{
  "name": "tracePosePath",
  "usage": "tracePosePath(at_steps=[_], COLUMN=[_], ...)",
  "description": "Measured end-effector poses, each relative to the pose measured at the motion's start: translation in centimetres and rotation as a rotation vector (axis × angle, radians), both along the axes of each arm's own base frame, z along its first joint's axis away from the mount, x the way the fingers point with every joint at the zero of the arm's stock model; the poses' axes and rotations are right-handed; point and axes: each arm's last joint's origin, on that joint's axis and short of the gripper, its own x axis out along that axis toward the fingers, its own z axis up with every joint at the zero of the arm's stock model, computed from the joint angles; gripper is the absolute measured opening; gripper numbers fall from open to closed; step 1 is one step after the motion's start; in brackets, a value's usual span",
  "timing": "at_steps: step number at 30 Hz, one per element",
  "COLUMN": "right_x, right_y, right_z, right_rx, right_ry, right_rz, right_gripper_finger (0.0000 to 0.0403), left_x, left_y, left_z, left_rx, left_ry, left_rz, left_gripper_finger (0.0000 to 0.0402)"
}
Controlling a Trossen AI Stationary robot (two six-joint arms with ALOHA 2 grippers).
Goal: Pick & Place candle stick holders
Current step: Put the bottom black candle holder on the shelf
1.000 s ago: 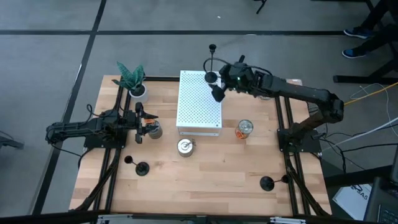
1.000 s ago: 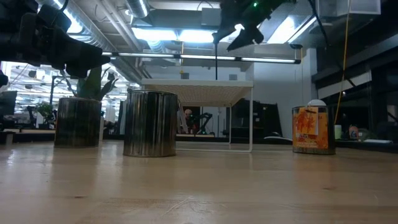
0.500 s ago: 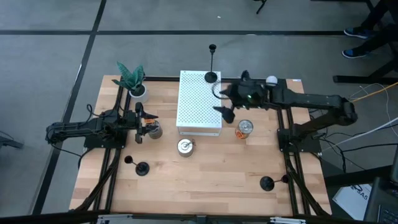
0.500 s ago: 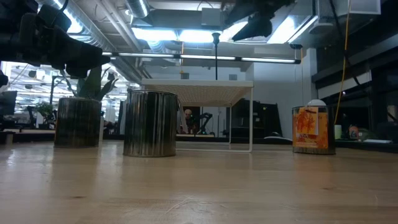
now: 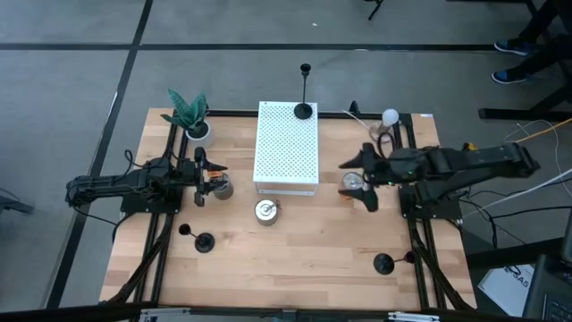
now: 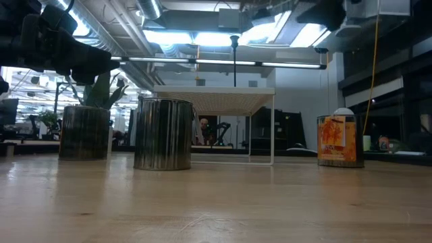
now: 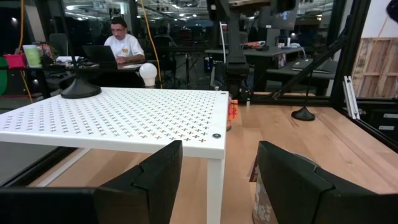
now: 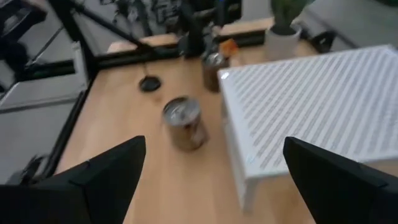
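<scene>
Right gripper (image 5: 361, 182) fingers wide and empty above orange can (image 5: 352, 185); left gripper (image 5: 202, 175) fingers part-open, empty.

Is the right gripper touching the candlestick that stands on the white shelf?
Apart. In the high view the right gripper, fingers open, hovers by the orange can, with bare table between it and the candlestick on the white shelf.

Right gripper (image 5: 365, 182) fingers wide apart
</scene>
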Motion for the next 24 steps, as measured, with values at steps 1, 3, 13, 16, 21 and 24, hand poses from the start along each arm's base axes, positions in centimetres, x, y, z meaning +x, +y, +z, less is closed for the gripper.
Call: tracePosePath(at_steps=[1,3,13,16,21,24], right_x=[-0.5,-1.2,-2.6,-3.1,-3.6,-4.1], right_y=[0.2,0.5,2.3,2.9,4.1,4.6], right_z=[-0.2,-0.4,-1.0,-1.3,-1.3,-1.4], right_rx=[0.012,0.026,-0.011,0.014,0.112,0.124], right_ry=[0.017,0.044,0.132,0.175,0.205,0.230], right_rz=[0.008,0.025,0.257,0.349,0.578,0.705], right_gripper_finger=[0.0385,0.0385,0.0385,0.0385,0.0385,0.0385], left_x=[0.0,0.0,0.0,0.0,0.0,0.0], left_y=[0.0,0.0,0.0,0.0,0.0,0.0], left_z=[0.0,0.0,0.0,0.0,0.0,0.0], left_rx=[0.000,0.000,0.000,0.000,0.000,0.000], left_ry=[0.000,0.000,-0.001,-0.001,-0.001,-0.001], left_rz=[0.000,0.000,0.000,0.000,0.000,0.000], left_gripper_finger=[0.0208,0.0207,0.0208,0.0207,0.0208,0.0207])
